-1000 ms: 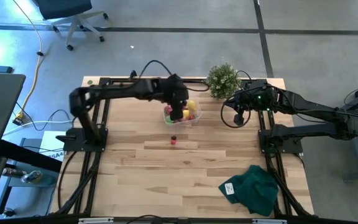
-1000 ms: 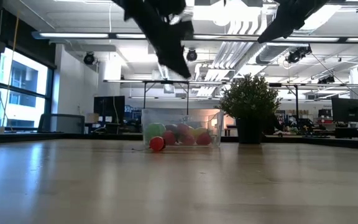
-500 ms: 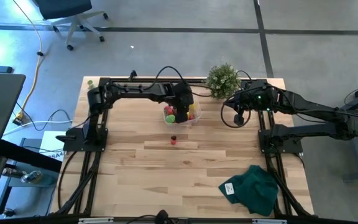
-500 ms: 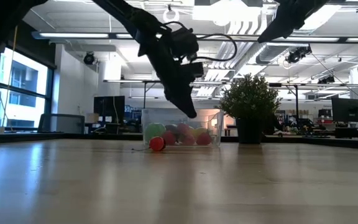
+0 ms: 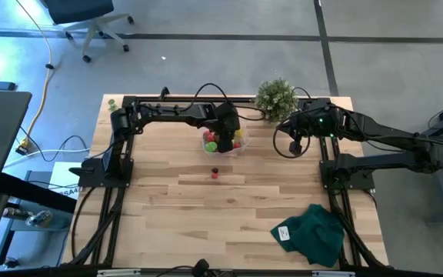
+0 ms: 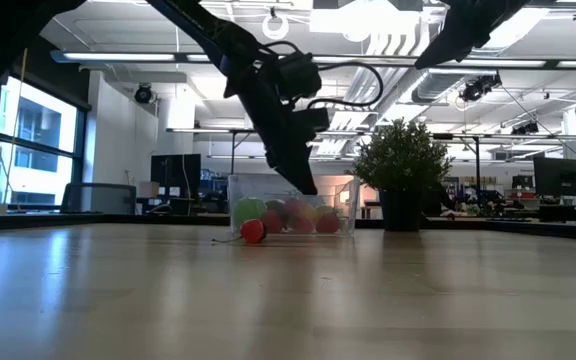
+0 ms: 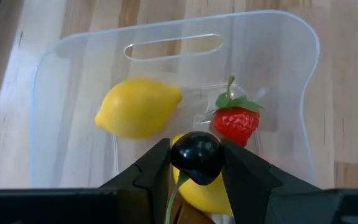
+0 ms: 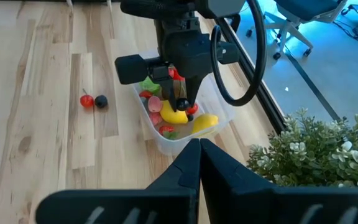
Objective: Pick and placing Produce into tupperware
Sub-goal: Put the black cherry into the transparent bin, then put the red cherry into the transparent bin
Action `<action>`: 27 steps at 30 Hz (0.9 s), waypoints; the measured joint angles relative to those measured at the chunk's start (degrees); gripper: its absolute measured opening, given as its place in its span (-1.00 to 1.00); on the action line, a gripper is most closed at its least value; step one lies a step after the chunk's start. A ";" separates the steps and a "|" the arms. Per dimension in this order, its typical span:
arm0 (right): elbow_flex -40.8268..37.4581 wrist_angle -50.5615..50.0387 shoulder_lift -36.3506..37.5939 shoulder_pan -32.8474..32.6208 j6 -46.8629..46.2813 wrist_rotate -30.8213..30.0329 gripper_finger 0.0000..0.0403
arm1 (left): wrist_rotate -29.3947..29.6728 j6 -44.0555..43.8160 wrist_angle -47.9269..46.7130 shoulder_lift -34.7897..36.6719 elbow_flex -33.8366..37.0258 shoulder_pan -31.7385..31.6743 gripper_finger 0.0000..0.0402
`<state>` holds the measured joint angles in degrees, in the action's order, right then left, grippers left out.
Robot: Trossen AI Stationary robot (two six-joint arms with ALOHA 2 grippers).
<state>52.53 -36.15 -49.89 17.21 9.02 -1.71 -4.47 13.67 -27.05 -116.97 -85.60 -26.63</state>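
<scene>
Left arm stretched across rear of table, wrist pitched down, left gripper [image 7: 196, 171] poised over tupperware [image 7: 67, 56], fingers [image 7: 157, 168] pinching dark cherry [image 7: 196, 157] between them, tips just above container's contents. Right arm folded back at right rear of table, forearm level, right gripper [image 8: 199, 152] raised off surface, fingers pressed together, holding nothing, pointing toward left arm.
</scene>
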 joint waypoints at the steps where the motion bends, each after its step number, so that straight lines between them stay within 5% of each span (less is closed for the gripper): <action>1: 0.00 0.01 0.00 0.01 -0.01 -0.01 -1.00 | 0.00 0.00 0.06 0.00 0.00 0.01 -0.40; 12: -0.02 0.01 0.00 0.00 -0.02 -0.01 -1.00 | 0.18 1.37 0.03 0.00 0.00 0.02 -0.37; 27: -0.02 0.01 0.00 0.01 0.00 -0.01 -1.00 | -1.92 1.05 0.03 0.03 0.00 0.02 0.25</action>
<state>52.51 -36.14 -49.89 17.22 9.02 -1.72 -6.39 14.72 -27.02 -116.95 -85.60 -26.61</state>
